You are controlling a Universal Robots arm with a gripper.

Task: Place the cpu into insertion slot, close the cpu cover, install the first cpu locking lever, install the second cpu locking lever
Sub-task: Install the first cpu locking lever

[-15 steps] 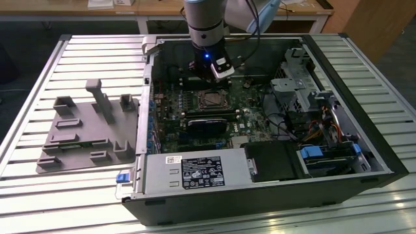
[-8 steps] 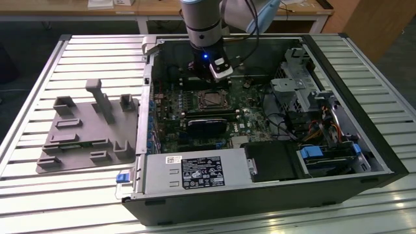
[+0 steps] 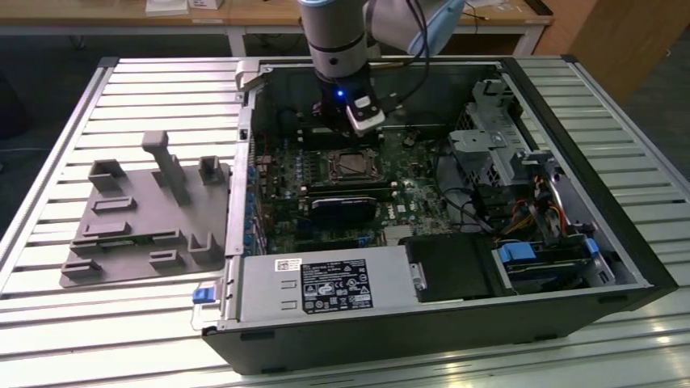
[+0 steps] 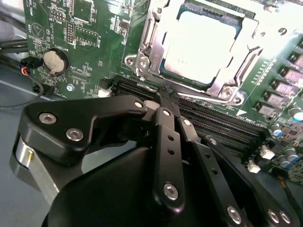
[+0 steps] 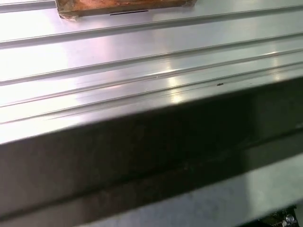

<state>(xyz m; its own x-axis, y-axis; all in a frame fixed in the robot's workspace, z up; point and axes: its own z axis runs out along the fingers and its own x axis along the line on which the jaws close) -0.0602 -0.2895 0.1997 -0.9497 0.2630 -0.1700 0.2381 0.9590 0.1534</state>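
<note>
The cpu (image 4: 199,42) lies flat in its socket on the green motherboard, its pale metal top showing through the window of the cpu cover (image 4: 222,82). The silver cover frame sits down over the chip. In the exterior view the socket (image 3: 351,166) is in the middle of the open computer case, and my gripper (image 3: 363,129) hangs just above its far edge. In the second wrist view my gripper (image 4: 165,94) is shut, its black fingertips pressed together at the socket edge beside the memory slots. Nothing shows between the fingertips. I cannot make out the locking levers clearly.
The case walls (image 3: 250,121) enclose the arm. A black card (image 3: 345,206), a power supply (image 3: 323,287) and drive cages (image 3: 506,153) crowd the inside. A grey fixture block (image 3: 140,214) stands on the slatted table at the exterior view's left. A coin cell (image 4: 54,61) sits near the socket.
</note>
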